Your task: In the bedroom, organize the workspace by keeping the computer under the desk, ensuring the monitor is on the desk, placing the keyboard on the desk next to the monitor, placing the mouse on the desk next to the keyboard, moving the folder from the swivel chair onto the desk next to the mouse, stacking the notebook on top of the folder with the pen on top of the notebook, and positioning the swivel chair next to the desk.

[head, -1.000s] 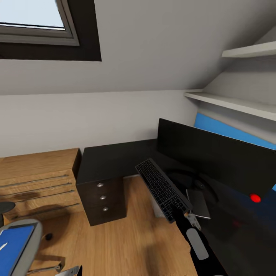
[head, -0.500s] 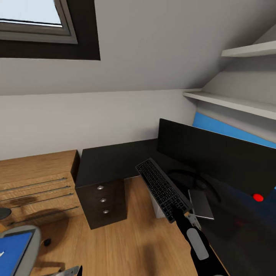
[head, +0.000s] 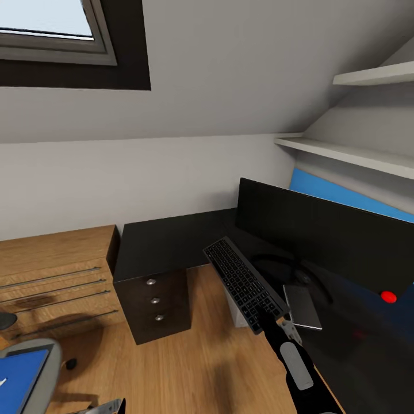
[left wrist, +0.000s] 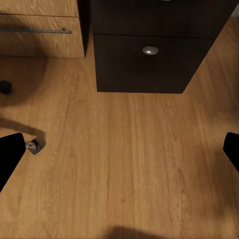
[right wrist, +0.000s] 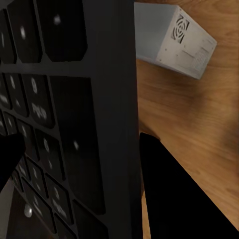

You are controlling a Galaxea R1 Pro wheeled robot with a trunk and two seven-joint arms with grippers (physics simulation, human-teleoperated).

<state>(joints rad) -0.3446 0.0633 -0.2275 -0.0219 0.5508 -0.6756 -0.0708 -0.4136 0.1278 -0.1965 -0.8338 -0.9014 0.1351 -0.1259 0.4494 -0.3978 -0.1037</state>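
My right gripper (head: 275,319) is shut on the near end of the black keyboard (head: 241,280), holding it tilted in the air by the desk's front edge. In the right wrist view its keys (right wrist: 59,124) sit between the black fingers (right wrist: 169,199). The wide black monitor (head: 322,241) stands on the black desk (head: 167,238), with the dark grey notebook (head: 303,306) beside its stand. The light grey computer (right wrist: 174,40) is on the floor below. The swivel chair (head: 49,359) holds the blue folder (head: 17,374). My left gripper (left wrist: 119,154) hangs open over the floor.
Black drawers (head: 154,299) with silver knobs (left wrist: 150,50) stand under the desk's left end, with low wooden shelving (head: 54,276) to their left. A chair caster (left wrist: 32,145) is near my left gripper. White wall shelves (head: 351,154) hang above the monitor.
The whole view has shifted a little, so the chair sits slightly lower in the picture. The keyboard stays held in my right gripper at the same spot.
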